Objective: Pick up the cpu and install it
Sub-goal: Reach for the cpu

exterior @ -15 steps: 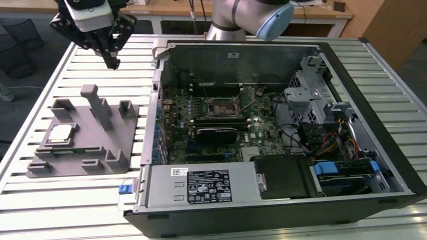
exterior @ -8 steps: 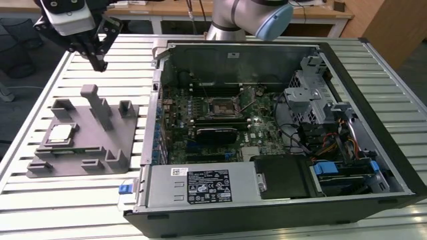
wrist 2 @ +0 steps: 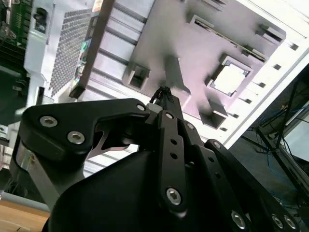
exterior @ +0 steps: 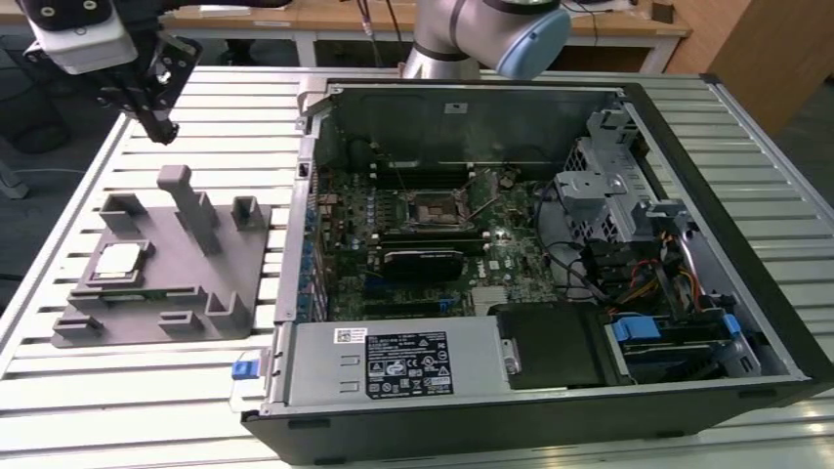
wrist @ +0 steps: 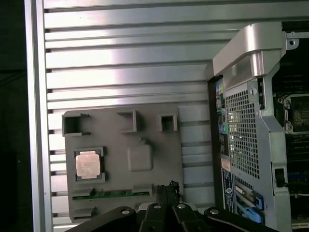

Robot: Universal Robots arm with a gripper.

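The cpu lies flat in a square recess of the grey tray, near the tray edge farthest from the open computer case. The tray sits on the slatted worktop. The tool hangs in the air over the tray, well apart from the cpu, its fingertips closed together on nothing.

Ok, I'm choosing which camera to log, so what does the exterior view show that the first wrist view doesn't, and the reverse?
Exterior view: the power supply and drive cage inside the case. First wrist view: the perforated rear grille, face-on. Both: the cpu seated in the grey tray, with the tool hanging near the tray, apart from the cpu.
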